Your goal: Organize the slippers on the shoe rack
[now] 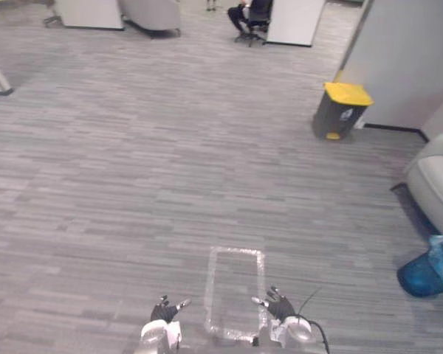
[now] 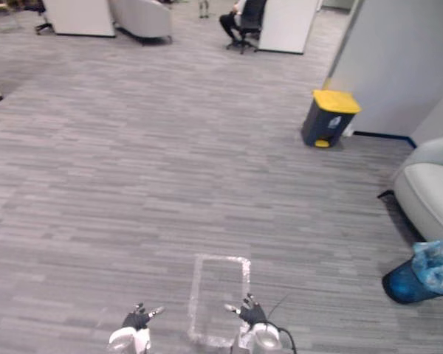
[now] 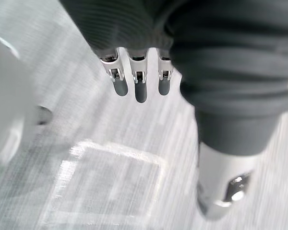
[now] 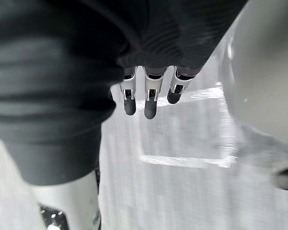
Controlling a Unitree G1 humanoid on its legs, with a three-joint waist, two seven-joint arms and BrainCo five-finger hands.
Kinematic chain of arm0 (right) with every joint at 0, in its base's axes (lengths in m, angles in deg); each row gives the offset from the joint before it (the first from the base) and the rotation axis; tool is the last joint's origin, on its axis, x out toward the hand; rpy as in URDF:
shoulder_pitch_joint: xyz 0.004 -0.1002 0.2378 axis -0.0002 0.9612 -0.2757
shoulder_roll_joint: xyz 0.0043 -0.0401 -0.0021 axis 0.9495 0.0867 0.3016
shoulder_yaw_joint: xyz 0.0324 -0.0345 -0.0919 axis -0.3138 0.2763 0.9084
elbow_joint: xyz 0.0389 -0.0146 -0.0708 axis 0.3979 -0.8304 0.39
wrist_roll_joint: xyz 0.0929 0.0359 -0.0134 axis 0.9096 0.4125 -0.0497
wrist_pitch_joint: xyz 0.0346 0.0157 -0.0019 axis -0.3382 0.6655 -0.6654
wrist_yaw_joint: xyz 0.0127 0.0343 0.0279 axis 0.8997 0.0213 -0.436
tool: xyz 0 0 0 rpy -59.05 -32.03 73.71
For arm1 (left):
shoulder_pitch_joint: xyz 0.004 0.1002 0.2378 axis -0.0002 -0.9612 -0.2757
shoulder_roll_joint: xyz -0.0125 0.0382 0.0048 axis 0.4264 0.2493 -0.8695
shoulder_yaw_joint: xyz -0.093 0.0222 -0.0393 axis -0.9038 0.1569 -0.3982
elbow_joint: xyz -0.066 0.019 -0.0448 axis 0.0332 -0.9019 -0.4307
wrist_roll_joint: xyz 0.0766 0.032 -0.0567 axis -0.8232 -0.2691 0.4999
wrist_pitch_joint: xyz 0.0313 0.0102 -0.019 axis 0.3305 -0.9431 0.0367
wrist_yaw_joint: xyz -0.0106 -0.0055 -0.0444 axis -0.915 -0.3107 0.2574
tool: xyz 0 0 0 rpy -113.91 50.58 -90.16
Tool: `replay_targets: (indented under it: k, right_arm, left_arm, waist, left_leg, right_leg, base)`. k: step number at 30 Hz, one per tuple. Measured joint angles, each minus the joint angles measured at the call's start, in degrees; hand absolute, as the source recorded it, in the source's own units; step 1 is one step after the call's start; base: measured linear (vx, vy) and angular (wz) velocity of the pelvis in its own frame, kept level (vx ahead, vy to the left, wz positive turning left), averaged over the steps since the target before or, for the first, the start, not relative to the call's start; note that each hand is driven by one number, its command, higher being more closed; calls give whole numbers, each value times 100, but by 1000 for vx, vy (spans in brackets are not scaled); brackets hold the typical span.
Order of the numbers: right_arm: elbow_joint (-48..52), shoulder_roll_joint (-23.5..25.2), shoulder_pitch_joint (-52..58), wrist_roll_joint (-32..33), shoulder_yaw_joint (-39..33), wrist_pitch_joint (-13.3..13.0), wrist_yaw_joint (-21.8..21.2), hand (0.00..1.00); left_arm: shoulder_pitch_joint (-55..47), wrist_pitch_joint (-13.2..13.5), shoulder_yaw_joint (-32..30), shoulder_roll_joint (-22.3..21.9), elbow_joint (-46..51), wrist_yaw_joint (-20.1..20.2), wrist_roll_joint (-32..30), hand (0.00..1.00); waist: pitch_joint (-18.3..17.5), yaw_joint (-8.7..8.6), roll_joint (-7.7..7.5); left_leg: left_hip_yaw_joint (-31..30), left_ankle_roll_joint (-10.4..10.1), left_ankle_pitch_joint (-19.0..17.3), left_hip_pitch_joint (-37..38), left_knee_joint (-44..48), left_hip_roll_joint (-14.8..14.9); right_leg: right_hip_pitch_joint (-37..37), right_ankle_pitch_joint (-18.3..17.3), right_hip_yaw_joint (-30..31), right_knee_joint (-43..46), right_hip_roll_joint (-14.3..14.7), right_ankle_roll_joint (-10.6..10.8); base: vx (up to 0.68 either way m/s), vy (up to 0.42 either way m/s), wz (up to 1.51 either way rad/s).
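My left hand (image 1: 165, 313) hangs low at the bottom edge of the eye views, fingers relaxed and spread, holding nothing. My right hand (image 1: 282, 308) hangs level with it a little to the right, also open and empty. Between them on the grey carpet lies a rectangle of clear tape (image 1: 236, 291). In the left wrist view the left hand's fingers (image 3: 140, 81) point straight down over the tape rectangle (image 3: 110, 187). The right hand's fingers (image 4: 149, 93) hang straight in its own wrist view, above the same tape outline (image 4: 187, 160).
A dark bin with a yellow lid (image 1: 341, 110) stands by a partition wall (image 1: 406, 59) at the far right. A light sofa (image 1: 437, 181) and a blue bin with a plastic bag (image 1: 430, 269) are on the right. A person sits on a chair (image 1: 249, 18) far back.
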Motion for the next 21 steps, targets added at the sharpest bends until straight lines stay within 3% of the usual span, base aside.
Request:
replay_targets:
  k: [2,3,4,6,7,8,9,10,11,12,14,16,17,19,20,21]
  right_arm:
    - [-4,4,-23,1,-77,-2,2,0]
    - [-23,9,-46,3,-117,-1,2,0]
    - [-47,-22,-83,3,-128,1,2,0]
    - [-54,-81,-122,2,-146,2,3,0]
    - [-11,-89,-118,1,-160,0,9,0]
    - [-5,-120,-113,1,-155,0,10,0]
    - [-6,-127,-102,11,-101,4,7,0]
    - [-6,-133,-101,13,-96,5,7,0]
    - [-24,-182,-74,62,70,24,19,0]
    - [-36,-169,-61,67,159,27,17,0]
    - [-35,-124,-25,68,170,25,23,0]
    - [-35,-116,-5,74,164,27,27,0]
    - [-35,-100,4,74,157,32,34,0]
    - [-40,-64,12,72,86,33,50,0]
    - [-40,-64,-9,68,79,30,60,0]
    - [-44,-73,0,65,71,23,65,0]
  left_arm:
    - [-12,0,-1,-47,6,16,-8,0]
    - [-20,-4,0,-48,6,19,-21,0]
    - [-12,-10,3,-50,-18,19,-21,0]
    - [-12,-17,6,-93,-2,48,-60,0]
    - [-24,-19,0,-157,2,82,-129,0]
    - [-25,-19,0,-166,7,94,-131,0]
    - [-19,-21,-28,-183,70,122,-141,0]
    - [-22,-21,-34,-188,78,122,-140,0]
    - [-101,-4,-90,-181,192,143,-142,0]
    - [-141,12,-184,-176,289,138,-135,0]
    - [-186,15,-252,-183,388,132,-117,0]
    - [-194,23,-256,-183,404,131,-110,0]
    - [-191,49,-258,-206,447,126,-105,0]
    - [-179,59,-249,-213,453,126,-103,0]
    - [-176,69,-243,-231,452,125,-99,0]
    - [-167,71,-217,-236,438,117,-86,0]
  waist:
    - [-1,-9,6]
    - [3,-10,2]
    - [49,-14,15]
    - [45,-13,142]
    - [26,-52,258]
    - [29,-86,274]
    - [34,-119,370]
    - [30,-118,382]
    - [17,-54,439]
    - [26,22,439]
    - [17,66,388]
    - [19,67,358]
    - [23,83,344]
    - [2,84,315]
    - [-2,111,297]
    - [-38,113,350]
  left_leg:
    - [110,-117,-69,169,-227,19]
    - [187,-295,-181,329,-363,1]
    - [191,-405,-276,545,-423,-77]
    - [193,-403,-267,617,-201,74]
    - [57,-432,-285,334,793,263]
    - [-16,-450,-283,120,1363,326]
    - [-364,-806,43,-508,2933,601]
    - [-408,-834,107,-594,3104,630]
    - [-790,-1005,478,-1273,4599,812]
    - [-776,-931,336,-1566,5108,877]
    - [-588,-751,-1,-1802,4895,910]
    - [-544,-628,-277,-2004,4214,902]
    - [-708,-626,-417,-2129,3425,811]
    - [-1413,-655,-401,-2218,2357,502]
    - [-2216,-629,-288,-2296,1604,201]
    - [-2725,-626,30,-2275,998,88]
  right_leg:
    - [-136,124,-532,-1199,70,-116]
    - [-156,456,-787,-2020,144,-238]
    - [-102,906,-819,-2318,264,-643]
    - [66,775,-803,-2344,360,-684]
    - [295,566,-715,-2449,484,-718]
    - [406,526,-688,-2526,529,-683]
    - [720,494,-642,-2784,708,-739]
    - [765,494,-628,-2810,731,-753]
    - [1079,423,-330,-3008,992,-906]
    - [1341,332,20,-3086,1130,-1046]
    - [1722,345,554,-3278,1186,-1021]
    - [2033,349,1035,-3482,1175,-968]
    - [2220,305,1440,-3592,1150,-876]
    - [2282,200,1882,-3595,1065,-704]
    - [2264,129,2323,-3580,965,-581]
    - [2232,49,2601,-3540,930,-445]
  base:
    - [353,-16,4]
    - [467,-87,-14]
    - [472,-96,-34]
    - [387,-127,-39]
    - [372,-178,-25]
    - [455,-221,-24]
    - [304,-114,-9]
    - [381,-84,-63]
    - [386,-24,-125]
    - [397,-8,-149]
    - [414,36,-162]
    - [420,108,-152]
    - [485,239,-146]
    - [432,267,-148]
    - [324,249,-167]
    - [491,408,-166]
